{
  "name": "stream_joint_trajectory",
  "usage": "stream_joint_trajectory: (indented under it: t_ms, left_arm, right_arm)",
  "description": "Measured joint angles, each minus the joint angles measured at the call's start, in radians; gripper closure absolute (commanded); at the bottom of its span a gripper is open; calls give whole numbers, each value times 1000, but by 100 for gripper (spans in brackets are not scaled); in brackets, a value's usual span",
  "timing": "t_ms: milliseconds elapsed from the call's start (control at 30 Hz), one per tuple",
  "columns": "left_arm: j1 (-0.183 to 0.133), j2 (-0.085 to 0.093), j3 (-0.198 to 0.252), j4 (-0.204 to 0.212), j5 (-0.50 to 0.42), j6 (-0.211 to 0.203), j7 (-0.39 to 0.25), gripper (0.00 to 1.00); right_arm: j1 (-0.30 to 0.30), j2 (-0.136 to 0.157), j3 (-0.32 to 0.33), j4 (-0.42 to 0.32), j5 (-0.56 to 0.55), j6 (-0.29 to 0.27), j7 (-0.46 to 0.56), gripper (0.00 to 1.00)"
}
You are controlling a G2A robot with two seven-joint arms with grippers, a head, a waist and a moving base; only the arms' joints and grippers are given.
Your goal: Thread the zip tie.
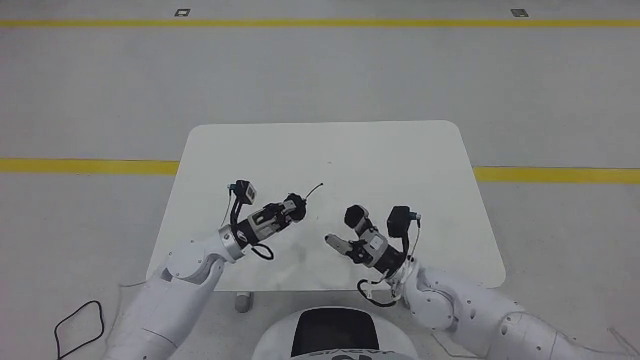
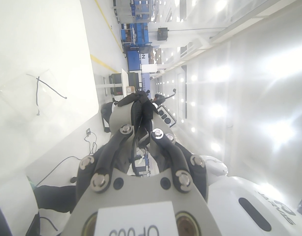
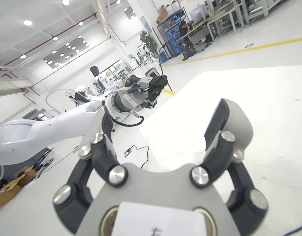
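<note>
My left gripper (image 1: 295, 203) hovers over the near left part of the white table (image 1: 400, 150), shut on a thin black zip tie (image 1: 314, 191). In the right wrist view the left gripper (image 3: 157, 83) holds the zip tie (image 3: 161, 61) near its middle: one end rises upward and the other sticks out to the side. The strap runs between the shut fingers (image 2: 121, 114) of the left gripper (image 2: 141, 100). My right gripper (image 1: 343, 230) is a short way to the right, facing the left one. It (image 3: 163, 121) is open and holds nothing.
Two thin black strands show inside a faint clear outline in the left wrist view. The table's near edge (image 3: 151, 121) lies below the grippers, with cables (image 3: 138, 153) on the floor beneath.
</note>
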Motion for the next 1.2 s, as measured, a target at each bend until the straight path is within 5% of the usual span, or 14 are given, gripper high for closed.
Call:
stream_joint_trajectory:
  t_ms: [300,500,767,1200]
  left_arm:
    - [17,9,-30,-12,-33,9,-3,100]
    - [27,13,-33,-22,-38,13,2,100]
    - [34,16,-30,-24,-40,12,5,100]
    - [43,21,-26,-21,-49,-1,7,100]
  right_arm:
    - [121,104,-96,-88,216,0,232,0]
    - [168,142,-123,-117,334,0,386,0]
    - [171,158,-113,-132,428,0,513,0]
    - [111,139,-8,-139,518,0,738,0]
